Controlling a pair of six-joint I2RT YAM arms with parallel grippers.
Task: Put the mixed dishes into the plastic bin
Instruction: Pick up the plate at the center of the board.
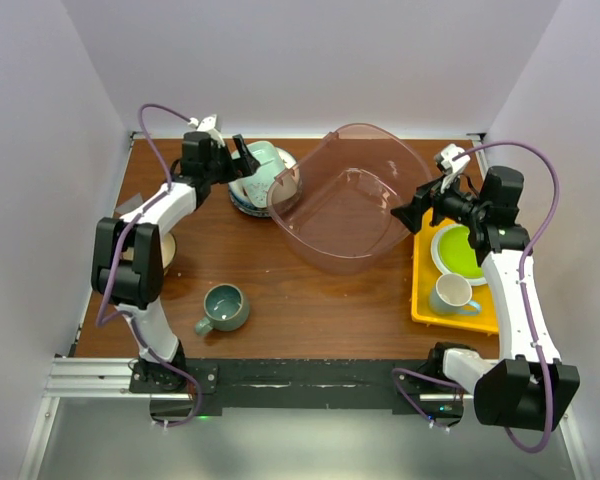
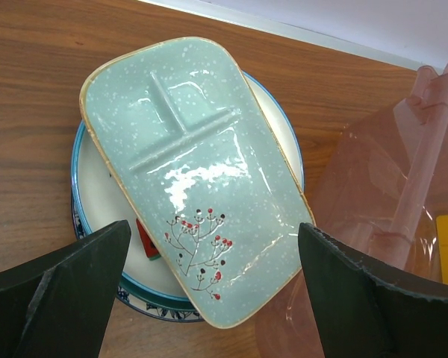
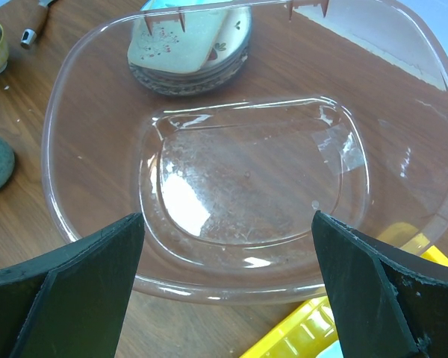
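Left wrist view: mint dish (image 2: 187, 171) lies centred below the spread left claw (image 2: 215, 227).

Left arm (image 1: 130, 255) — folded sharply at the elbow, forearm reaching toward the stacked dishes. Left gripper (image 1: 244, 158): pointing right and tilted downward, jaws spread wide. Right arm (image 1: 515, 290) — stretched forward along the right side, wrist turned inward. Right gripper (image 1: 410, 212): pointing left, jaws spread wide.

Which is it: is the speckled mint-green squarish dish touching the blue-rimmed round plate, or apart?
Touching. The left wrist view shows the speckled mint-green squarish dish lying directly on the blue-rimmed round plate.
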